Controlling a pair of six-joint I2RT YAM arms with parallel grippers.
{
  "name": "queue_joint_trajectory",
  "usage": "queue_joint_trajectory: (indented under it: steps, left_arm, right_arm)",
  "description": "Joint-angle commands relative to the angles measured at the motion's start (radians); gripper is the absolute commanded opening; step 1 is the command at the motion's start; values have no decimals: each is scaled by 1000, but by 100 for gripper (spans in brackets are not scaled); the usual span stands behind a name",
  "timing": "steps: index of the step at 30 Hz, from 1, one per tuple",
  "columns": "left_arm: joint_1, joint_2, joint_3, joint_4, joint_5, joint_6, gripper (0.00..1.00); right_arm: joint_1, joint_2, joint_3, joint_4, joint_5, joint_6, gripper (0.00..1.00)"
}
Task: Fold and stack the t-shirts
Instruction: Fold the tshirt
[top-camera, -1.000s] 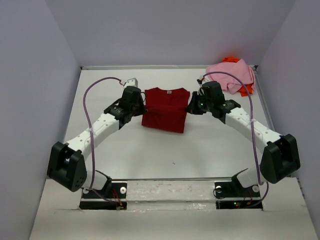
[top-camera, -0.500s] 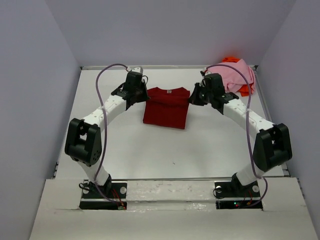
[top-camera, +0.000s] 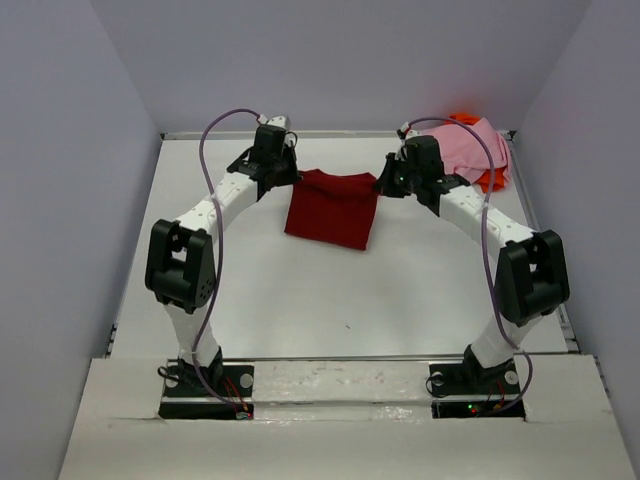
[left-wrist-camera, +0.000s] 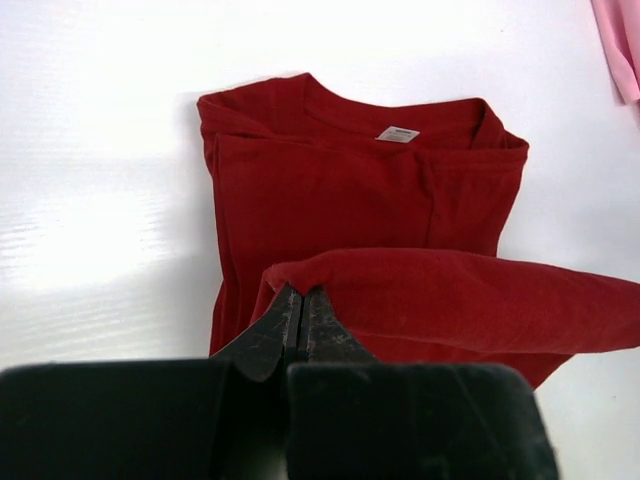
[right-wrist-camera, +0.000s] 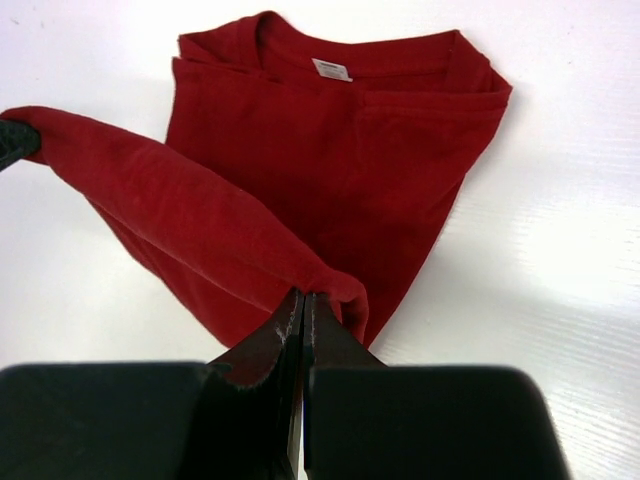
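- In the upper middle of the top view, the red shirt (top-camera: 333, 212) lies on the desk (top-camera: 330, 300), its sides already folded in. The left tool (top-camera: 289, 177) is at its upper-left corner and the right tool (top-camera: 382, 185) at its upper-right corner. Each is pressed together on cloth, pinching one end of the same edge. I judge this is meant to keep the edge level and taut so the fold lands square.
- In the upper right corner of that view, the pink shirt (top-camera: 465, 145) is heaped over the orange shirt (top-camera: 492, 181), well apart from both tools.
- At the lower centre of the left wrist view, the left tool (left-wrist-camera: 301, 300) pinches one corner of a raised red band that runs off to the right edge. Beyond the band, the rest of the shirt lies flat, with collar and label near the top of the frame. This looks like the hem end being carried toward the collar.
- At the lower centre of the right wrist view, the right tool (right-wrist-camera: 303, 302) pinches the band's other corner. The band stretches to the left edge, where a dark tip, likely the other tool, holds it. The flat part and collar lie above.
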Motion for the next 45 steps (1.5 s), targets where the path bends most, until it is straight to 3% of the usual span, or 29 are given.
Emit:
queue_joint_trajectory:
  steps: [1,8,16,18,19,21,22,23,24,26,27,29,30,33,35,37,38,42,45]
  left_arm:
    - [22,54,99,0,44,24,0]
    - [44,208,266,-37,112,30,0]
    - [65,417,582,-121,137,45,2]
    - [70,479,650,-123,150,42,14]
    - [76,512,668,-108,149,41,32]
    - [82,540,727,-83,155,26,57]
    - [93,561,751,-63,160,13,81]
    - [99,568,770,-49,161,9,86]
    - [104,571,809,-40,161,6,94]
    - [119,569,852,-29,169,10,99]
    - [125,565,892,-32,167,10,99]
    - [139,533,912,-43,169,24,99]
    - [150,517,908,-49,164,35,99]
    - [160,432,836,-80,127,91,99]
    - [160,355,717,-78,132,128,99]
    - [156,272,618,-86,146,140,99]
    - [153,243,499,-84,167,147,99]
    - [118,125,214,-5,222,159,99]
    - [99,149,155,3,241,148,98]
  right_arm:
    - [-30,37,59,53,26,-7,0]
    - [-73,129,101,89,24,13,0]
    - [-114,275,239,101,3,13,0]
    - [-114,326,285,101,-11,3,0]
    - [-114,343,300,109,-11,-1,0]
    - [-124,376,337,110,-2,-9,0]
    - [-133,407,381,109,-1,-10,0]
    - [-133,419,406,109,-1,-9,10]
    - [-142,427,430,107,-2,-10,42]
    - [-151,442,509,92,4,-17,66]
    - [-163,441,532,87,-7,-18,86]
    - [-174,435,582,51,-45,-30,92]
    - [-174,426,619,31,-31,-52,99]
    - [-174,360,606,-5,-7,-93,100]
    - [-174,312,561,-19,-92,-108,100]
    - [-174,288,521,-58,-157,-110,97]
    - [-174,277,498,-75,-192,-107,95]
    - [-145,191,281,-66,-182,-48,91]
    - [-136,182,167,-57,-182,-4,83]
